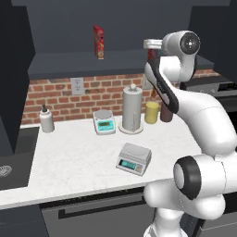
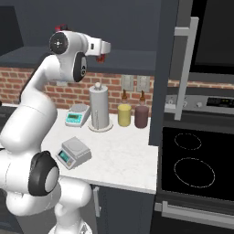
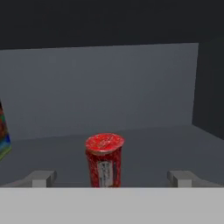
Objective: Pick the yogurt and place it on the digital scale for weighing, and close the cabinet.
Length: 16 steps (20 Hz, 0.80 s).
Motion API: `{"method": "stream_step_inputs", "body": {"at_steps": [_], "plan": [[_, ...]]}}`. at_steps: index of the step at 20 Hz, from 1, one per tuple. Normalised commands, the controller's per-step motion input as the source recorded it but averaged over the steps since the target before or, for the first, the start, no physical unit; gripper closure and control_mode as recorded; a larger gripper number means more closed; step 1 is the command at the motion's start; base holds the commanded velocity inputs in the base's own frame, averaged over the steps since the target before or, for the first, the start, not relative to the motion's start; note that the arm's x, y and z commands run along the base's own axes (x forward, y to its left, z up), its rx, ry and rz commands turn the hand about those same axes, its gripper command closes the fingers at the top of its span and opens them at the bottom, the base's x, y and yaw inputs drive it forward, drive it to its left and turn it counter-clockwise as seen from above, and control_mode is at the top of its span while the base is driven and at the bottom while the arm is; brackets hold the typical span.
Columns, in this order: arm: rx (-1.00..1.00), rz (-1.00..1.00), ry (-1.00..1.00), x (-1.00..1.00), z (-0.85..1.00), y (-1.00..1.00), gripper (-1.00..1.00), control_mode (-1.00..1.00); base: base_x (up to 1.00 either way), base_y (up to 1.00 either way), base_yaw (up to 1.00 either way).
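while the arm reaches up toward the open cabinet (image 1: 115, 28) in the left base view, its hand sits at the shelf's right end, above the shelf floor, and the fingers themselves are hidden behind the wrist. a tall red box (image 1: 98, 42) stands on the same shelf, well to the left. down on the white counter (image 1: 78, 157) the digital scale (image 1: 134, 158) lies near the front edge, turned at an angle, teal display facing near. farther back, against the brick wall, stand a white scale (image 1: 104, 121), a paper towel roll (image 1: 132, 109), a yellow bottle (image 1: 151, 112) and a dark bottle (image 1: 166, 112) in a row, with a small white bottle (image 1: 46, 119) off to the left.

from the right base view, the hand points into the shelf and a bit of red, probably the yogurt (image 2: 100, 57), peeks out just past it. the digital scale (image 2: 73, 152) sits on the counter near the arm's base. an open cabinet door (image 2: 163, 73) with a long silver handle (image 2: 185, 68) hangs edge-on to the right, beside the stove (image 2: 196, 164).

through the hand view, the yogurt (image 3: 104, 160) stands upright on the shelf floor, straight ahead and centred between the two fingertips (image 3: 41, 179). the gripper (image 3: 111, 179) has its jaws spread wide, well apart from the cup on both sides, holding nothing. the red box's edge (image 3: 3, 135) shows at the far left.
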Motion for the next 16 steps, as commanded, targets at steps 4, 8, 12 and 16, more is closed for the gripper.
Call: {"method": "stream_step_inputs", "body": {"at_steps": [4,8,12,16], "plan": [[-0.06,0.0,0.1,0.28,-0.14,0.08,-1.0,-1.0,0.0,0.0,0.0],[-0.05,0.0,0.1,0.28,-0.26,0.02,-1.0,-1.0,0.0,0.0,0.0],[-0.02,0.0,0.06,0.32,-0.24,0.0,-1.0,-1.0,0.0,0.0,0.0],[0.0,0.0,0.0,0.26,-0.01,0.0,-1.0,-1.0,0.0,0.0,0.0]]}}
